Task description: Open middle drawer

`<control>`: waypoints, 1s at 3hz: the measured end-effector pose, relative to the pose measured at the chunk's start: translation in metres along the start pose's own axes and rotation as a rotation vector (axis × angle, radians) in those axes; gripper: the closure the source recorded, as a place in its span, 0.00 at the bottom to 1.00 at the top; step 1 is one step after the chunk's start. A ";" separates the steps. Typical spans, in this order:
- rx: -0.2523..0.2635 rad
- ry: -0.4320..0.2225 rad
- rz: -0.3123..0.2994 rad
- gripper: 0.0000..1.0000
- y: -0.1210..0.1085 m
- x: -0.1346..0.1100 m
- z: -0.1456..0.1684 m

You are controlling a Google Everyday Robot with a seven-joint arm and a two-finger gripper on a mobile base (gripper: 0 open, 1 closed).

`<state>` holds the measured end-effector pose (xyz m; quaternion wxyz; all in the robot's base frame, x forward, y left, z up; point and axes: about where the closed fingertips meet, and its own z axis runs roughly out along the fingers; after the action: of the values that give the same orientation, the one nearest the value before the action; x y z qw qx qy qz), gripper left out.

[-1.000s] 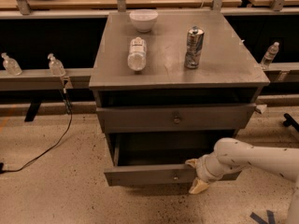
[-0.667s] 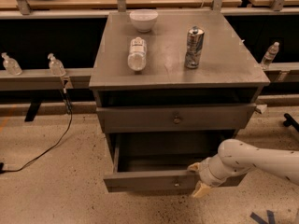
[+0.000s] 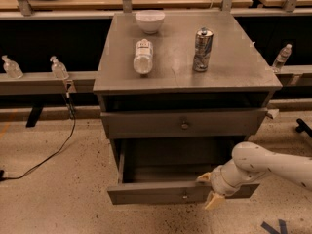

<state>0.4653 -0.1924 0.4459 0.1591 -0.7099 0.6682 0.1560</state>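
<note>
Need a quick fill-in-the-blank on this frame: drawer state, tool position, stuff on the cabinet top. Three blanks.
1. The middle drawer is ____, with its inside showing.
2. The tool is at that drawer's front, on the picture's ____ side of its knob.
3. On the cabinet top the can stands upright, while the bottle lies on its ____.

Missing words: open; right; side.

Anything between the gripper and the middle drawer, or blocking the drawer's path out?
Nothing visible. The gripper sits right at the front panel of the middle drawer, to the right of its knob. The drawer is already pulled out, and only floor shows in front of it.
</note>
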 end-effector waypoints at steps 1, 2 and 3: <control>-0.053 -0.043 -0.034 0.42 0.004 -0.005 -0.001; -0.065 -0.130 -0.097 0.42 -0.009 -0.023 0.003; -0.061 -0.168 -0.127 0.42 -0.015 -0.031 -0.002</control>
<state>0.4786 -0.1647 0.4615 0.2025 -0.7398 0.6009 0.2250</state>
